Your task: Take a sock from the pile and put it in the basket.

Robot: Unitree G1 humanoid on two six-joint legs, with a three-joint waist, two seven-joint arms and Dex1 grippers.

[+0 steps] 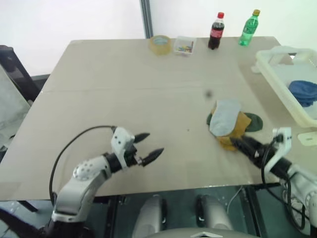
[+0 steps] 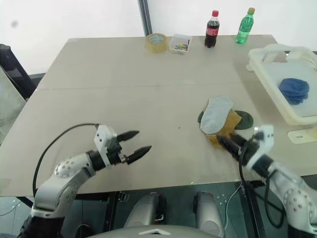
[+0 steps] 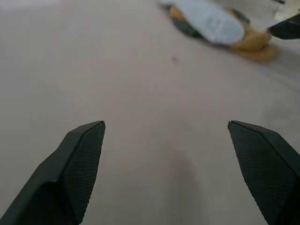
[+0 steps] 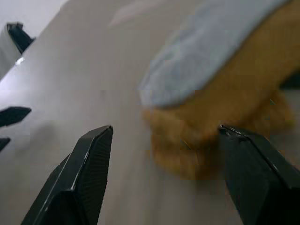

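The pile (image 1: 229, 124) lies right of the table's middle: a light grey sock (image 1: 225, 116) on top of a mustard-yellow one (image 1: 238, 131), with dark green (image 1: 254, 122) showing behind. A royal-blue sock (image 1: 303, 92) lies inside the cream-white basket (image 1: 275, 75) at the table's right edge. My right gripper (image 1: 234, 142) is open just at the near edge of the pile; in the right wrist view its fingers (image 4: 89, 159) stand wide apart with the mustard-yellow sock (image 4: 197, 140) right in front of them. My left gripper (image 1: 154, 144) hangs open and empty over bare table, well left of the pile.
Along the far edge stand a tape roll (image 1: 160, 44), a small clear box (image 1: 184, 45), a cola bottle (image 1: 216, 30) and a green bottle (image 1: 249, 28). A white card (image 1: 307, 138) lies near the basket. The table's front edge runs just under both arms.
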